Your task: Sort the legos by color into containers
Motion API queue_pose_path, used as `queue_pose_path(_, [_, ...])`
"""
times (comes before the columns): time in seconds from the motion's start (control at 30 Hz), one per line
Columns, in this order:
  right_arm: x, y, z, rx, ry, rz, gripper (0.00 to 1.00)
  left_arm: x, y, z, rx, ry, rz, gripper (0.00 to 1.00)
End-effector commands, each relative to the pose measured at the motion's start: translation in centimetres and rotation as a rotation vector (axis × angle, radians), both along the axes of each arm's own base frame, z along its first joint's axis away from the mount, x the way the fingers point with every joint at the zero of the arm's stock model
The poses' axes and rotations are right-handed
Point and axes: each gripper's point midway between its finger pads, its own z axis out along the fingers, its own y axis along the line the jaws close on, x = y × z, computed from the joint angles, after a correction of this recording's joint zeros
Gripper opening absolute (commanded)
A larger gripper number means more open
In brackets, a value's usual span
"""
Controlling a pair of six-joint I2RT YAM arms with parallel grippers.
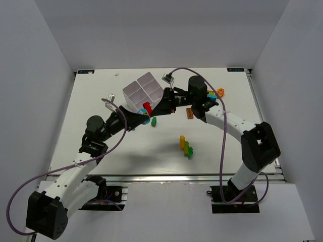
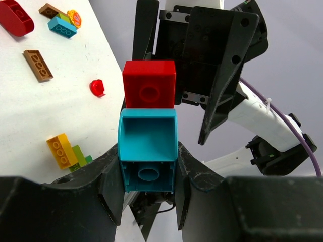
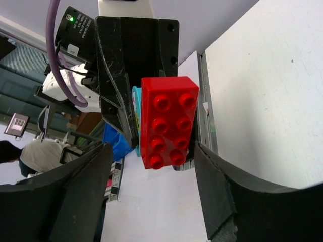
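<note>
You're pretty much at square one. The tray [image 1: 132,92] looks bare in all six compartments from above, though it's small in that view, so I can't swear to it.

Your left tool [image 2: 149,166] is pinching a teal brick [image 2: 147,146] with a red brick [image 3: 169,123] stuck on top, just on the near side of the tray. Your right tool [image 3: 151,151] is spread wide either side of that red one and isn't gripping it yet. My guess is the pair gets pulled apart before any binning.

Count:
- one tray, six compartments
- two bricks in the tools
- loose on the desk [image 1: 101,146]: a green brick [image 1: 153,121], a yellow-and-green stack [image 1: 185,145], a brown plate [image 2: 38,65], a small red stud [image 2: 97,87], and a far-right cluster [image 1: 218,93] of about four pieces

All of it's left to sort.
</note>
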Motion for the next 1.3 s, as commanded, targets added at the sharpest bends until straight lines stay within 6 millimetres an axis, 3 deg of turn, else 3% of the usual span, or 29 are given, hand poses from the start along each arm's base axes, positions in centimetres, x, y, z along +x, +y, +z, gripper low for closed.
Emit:
queue_pose_path(0.0, [0.1,0.5,1.1,0.037,-0.060,0.033,0.70,-0.3,-0.4,1.2,-0.023,-0.047,-0.025,0.00])
queue_pose_path(0.13, [0.1,0.6,1.3,0.050,-0.052,0.046,0.60,-0.3,-0.6,1.0,-0.021,-0.043,-0.035,0.00])
queue_pose_path(0.23, [0.2,0.7,1.3,0.052,-0.050,0.054,0.48,-0.2,-0.6,0.9,-0.019,-0.039,-0.036,0.00])
queue_pose_path(0.27, [0.2,0.7,1.3,0.054,-0.049,0.057,0.42,-0.2,-0.6,0.7,-0.018,-0.036,-0.036,0.00])
queue_pose_path(0.33, [0.2,0.7,1.5,0.063,-0.047,0.068,0.13,-0.2,-0.6,0.6,-0.015,-0.036,-0.037,0.00])
queue_pose_path(0.43, [0.6,0.5,1.9,0.072,-0.065,0.059,0.00,-0.1,-0.5,0.4,0.000,-0.042,-0.022,0.00])
queue_pose_path(0.5, [1.5,0.2,2.4,0.079,-0.086,0.036,0.00,0.1,-0.2,0.2,0.021,-0.037,-0.004,0.00])
queue_pose_path(0.73, [7.6,-1.8,3.0,0.061,-0.180,-0.083,0.00,0.6,0.8,-0.8,0.106,-0.043,0.070,0.00])
queue_pose_path(0.8, [9.4,-1.8,2.2,0.023,-0.227,-0.133,0.00,0.8,1.1,-1.2,0.133,-0.024,0.090,0.00])
queue_pose_path(0.83, [10.5,-1.6,3.4,0.020,-0.296,-0.166,0.00,1.2,1.4,-1.7,0.155,-0.012,0.117,0.00])
queue_pose_path(0.87, [11.5,-1.5,1.8,-0.039,-0.334,-0.186,0.00,1.3,1.6,-1.8,0.169,-0.009,0.130,0.00])
queue_pose_path(0.97, [15.6,-1.3,1.1,-0.159,-0.423,-0.340,0.00,2.1,2.5,-2.1,0.224,0.004,0.189,0.00])
queue_pose_path(1.1, [21.9,-1.2,-0.2,-0.320,-0.671,-0.580,0.00,2.8,3.4,-2.1,0.278,0.005,0.245,0.00])
queue_pose_path(1.17, [23.7,-1.0,-1.2,-0.353,-0.716,-0.638,0.00,2.9,4.0,-2.4,0.300,0.027,0.278,0.00])
queue_pose_path(1.2, [24.9,-0.7,-0.6,-0.341,-0.784,-0.701,0.00,2.9,4.2,-2.3,0.306,0.024,0.287,0.00])
queue_pose_path(1.27, [26.0,-0.2,-1.2,-0.343,-0.823,-0.747,0.00,2.8,4.5,-2.5,0.319,0.037,0.303,0.00])
